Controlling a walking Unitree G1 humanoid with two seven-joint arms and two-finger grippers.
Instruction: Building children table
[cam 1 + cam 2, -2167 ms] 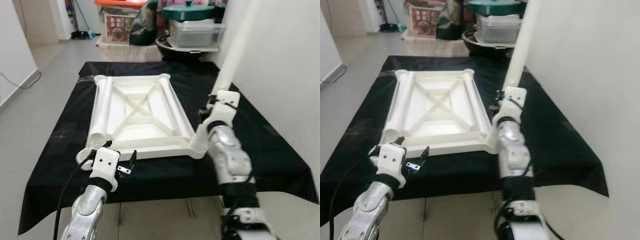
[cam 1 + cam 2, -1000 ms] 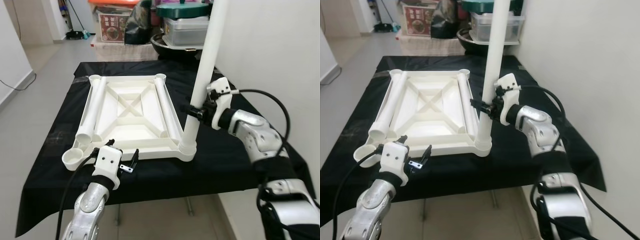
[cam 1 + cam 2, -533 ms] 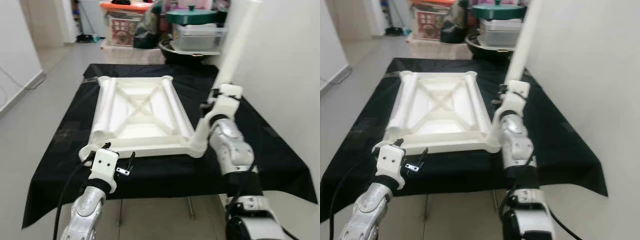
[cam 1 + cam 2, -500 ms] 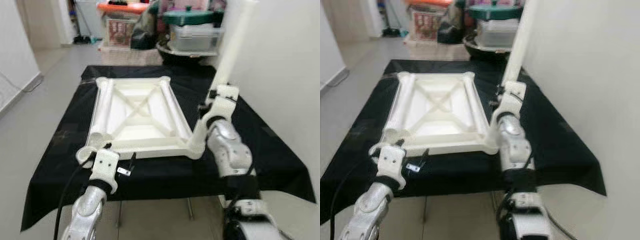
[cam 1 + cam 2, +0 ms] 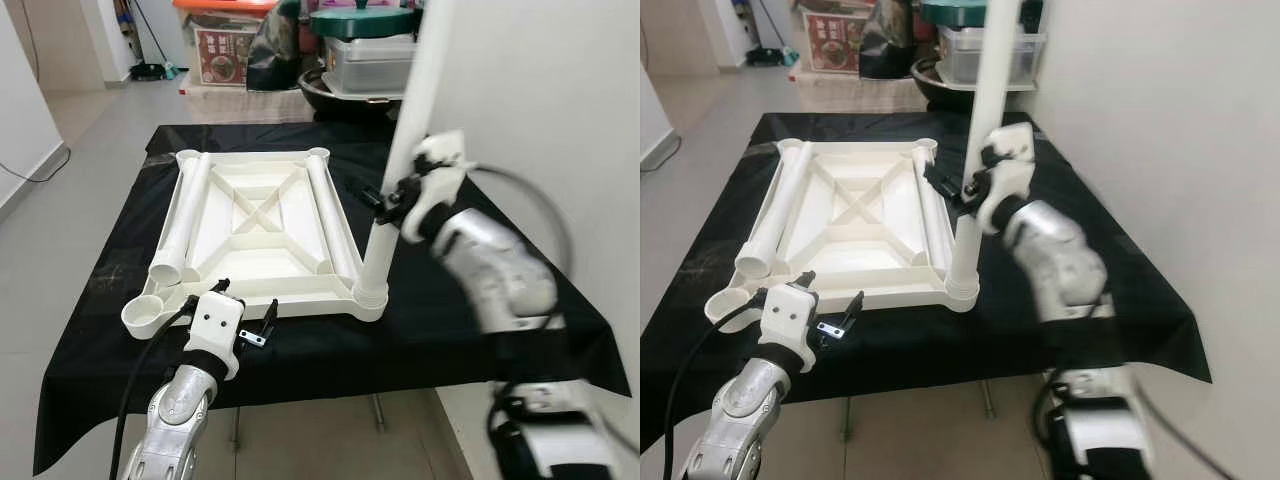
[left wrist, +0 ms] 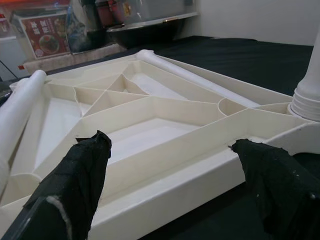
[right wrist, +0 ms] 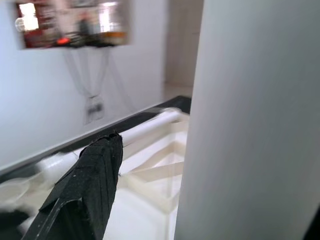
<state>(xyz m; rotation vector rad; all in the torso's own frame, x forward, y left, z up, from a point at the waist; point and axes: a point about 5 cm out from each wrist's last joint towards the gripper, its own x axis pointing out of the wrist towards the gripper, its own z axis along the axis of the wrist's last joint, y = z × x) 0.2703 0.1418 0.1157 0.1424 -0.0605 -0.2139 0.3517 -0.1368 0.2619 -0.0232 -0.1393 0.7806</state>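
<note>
The white table top (image 5: pixel 300 300) lies upside down on a black-covered table (image 5: pixel 470 330). One white leg (image 5: pixel 402 150) stands upright in its near right corner socket. My right gripper (image 5: pixel 385 203) is open around this leg at mid height; in the right wrist view one finger (image 7: pixel 92 190) stands apart from the leg (image 7: pixel 250 125). Two loose legs lie inside the top, one along the left side (image 5: pixel 185 215) and one along the right (image 5: pixel 330 205). My left gripper (image 5: pixel 243 312) hangs open just before the top's front rim (image 6: pixel 165 185), holding nothing. The near left socket (image 5: pixel 143 313) is empty.
A white wall (image 5: pixel 560 120) runs close along the table's right side. Behind the table stand storage boxes (image 5: pixel 225 50), a dark basin (image 5: pixel 345 95) and a clear box under a green lid (image 5: pixel 375 45). Open floor (image 5: pixel 70 170) lies to the left.
The leg leaned to the right half a second ago and now stands upright in the corner socket. My right arm has swung up and out to the right. The left arm has hardly moved.
</note>
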